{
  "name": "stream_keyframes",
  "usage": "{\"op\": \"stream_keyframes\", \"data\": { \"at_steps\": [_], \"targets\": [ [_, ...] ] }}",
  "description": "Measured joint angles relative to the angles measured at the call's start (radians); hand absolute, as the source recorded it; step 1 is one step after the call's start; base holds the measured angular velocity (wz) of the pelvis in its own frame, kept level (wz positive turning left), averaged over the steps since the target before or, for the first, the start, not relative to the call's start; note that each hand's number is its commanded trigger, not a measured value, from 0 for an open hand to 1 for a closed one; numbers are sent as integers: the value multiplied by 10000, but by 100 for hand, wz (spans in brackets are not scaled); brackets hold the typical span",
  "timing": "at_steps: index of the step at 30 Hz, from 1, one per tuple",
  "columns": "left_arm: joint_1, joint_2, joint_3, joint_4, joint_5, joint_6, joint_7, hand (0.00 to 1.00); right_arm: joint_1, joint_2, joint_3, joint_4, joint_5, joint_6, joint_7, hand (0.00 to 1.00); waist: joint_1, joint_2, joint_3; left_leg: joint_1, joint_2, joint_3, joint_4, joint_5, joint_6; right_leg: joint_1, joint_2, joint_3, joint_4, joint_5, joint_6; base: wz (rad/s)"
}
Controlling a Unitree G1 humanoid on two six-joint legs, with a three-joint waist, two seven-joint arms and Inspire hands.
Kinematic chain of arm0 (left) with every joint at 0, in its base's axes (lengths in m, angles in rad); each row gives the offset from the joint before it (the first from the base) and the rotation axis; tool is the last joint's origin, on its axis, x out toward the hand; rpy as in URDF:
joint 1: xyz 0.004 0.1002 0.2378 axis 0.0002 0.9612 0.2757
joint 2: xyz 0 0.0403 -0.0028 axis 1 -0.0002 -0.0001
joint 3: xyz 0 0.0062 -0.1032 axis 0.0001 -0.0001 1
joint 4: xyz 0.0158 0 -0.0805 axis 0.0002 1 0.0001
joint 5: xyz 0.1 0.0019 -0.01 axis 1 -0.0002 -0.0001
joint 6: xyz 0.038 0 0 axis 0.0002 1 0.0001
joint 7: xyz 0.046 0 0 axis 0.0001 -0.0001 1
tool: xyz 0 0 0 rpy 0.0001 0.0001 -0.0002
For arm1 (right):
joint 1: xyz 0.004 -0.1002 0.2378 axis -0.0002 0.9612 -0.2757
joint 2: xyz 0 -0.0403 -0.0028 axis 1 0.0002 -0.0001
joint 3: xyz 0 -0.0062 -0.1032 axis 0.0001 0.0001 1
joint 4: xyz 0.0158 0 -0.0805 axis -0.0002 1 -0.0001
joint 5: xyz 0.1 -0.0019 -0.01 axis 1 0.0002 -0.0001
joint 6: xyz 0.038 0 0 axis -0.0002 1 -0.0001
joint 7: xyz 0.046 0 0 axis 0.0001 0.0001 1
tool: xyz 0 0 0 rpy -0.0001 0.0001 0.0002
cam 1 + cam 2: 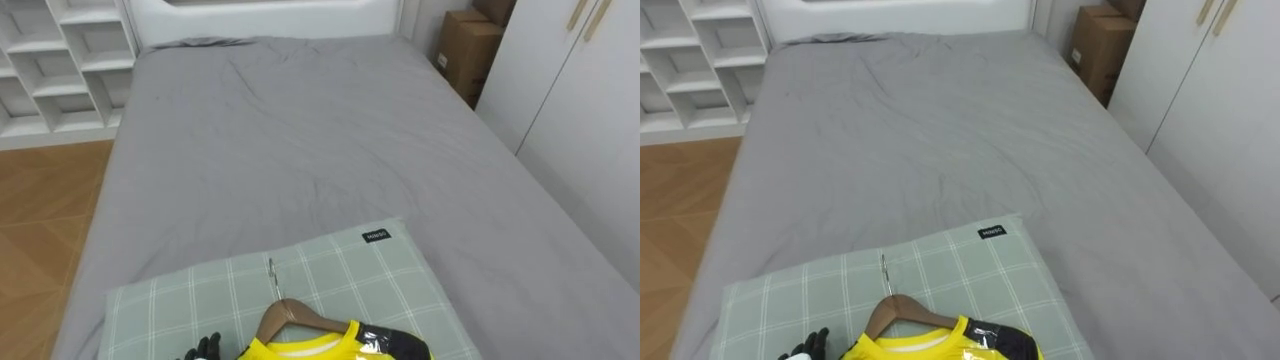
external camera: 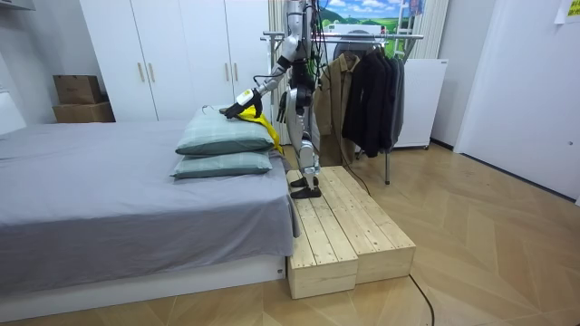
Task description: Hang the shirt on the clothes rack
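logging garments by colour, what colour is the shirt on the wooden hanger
The shirt is bright yellow with a black patch; clearest in the left eye view.

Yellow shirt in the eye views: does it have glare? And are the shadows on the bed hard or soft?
Left eye view: a small white glint sits on the dark part of the yellow shirt, by the hanger; the grey bed shows only soft shadows in its creases. Room view: even light, faint shadow under the pillows.

left arm: reached forward | left robot hand: at eye views' bottom edge
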Motion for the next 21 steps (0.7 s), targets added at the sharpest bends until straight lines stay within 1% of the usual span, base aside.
{"op": "stream_keyframes", "data": {
  "at_steps": [9, 16, 21],
  "targets": [
    [-75, 68, -368, 43, 1, -4, -226, 0, -105, 26, 2, 25, -170, 17, 140, 0, -17, -73, 51, -30, -2, -24, -7, -1, 0, -12, -1, -5, 1, 0, 0, 0],
    [-108, 152, -950, 43, -7, 8, -604, 0, -232, 26, -1, -12, -685, 15, 139, 0, -28, -80, 59, -112, -10, -42, 21, 0, 0, -31, -6, 27, 6, 0, 0, 0],
    [-168, 200, -1035, 42, -4, 10, -777, 0, -267, 26, -1, -13, -742, 15, 139, 0, -29, -70, 57, -190, -11, -57, 44, 0, 0, -87, -6, 22, 6, 0, 0, 0]
  ]
}}
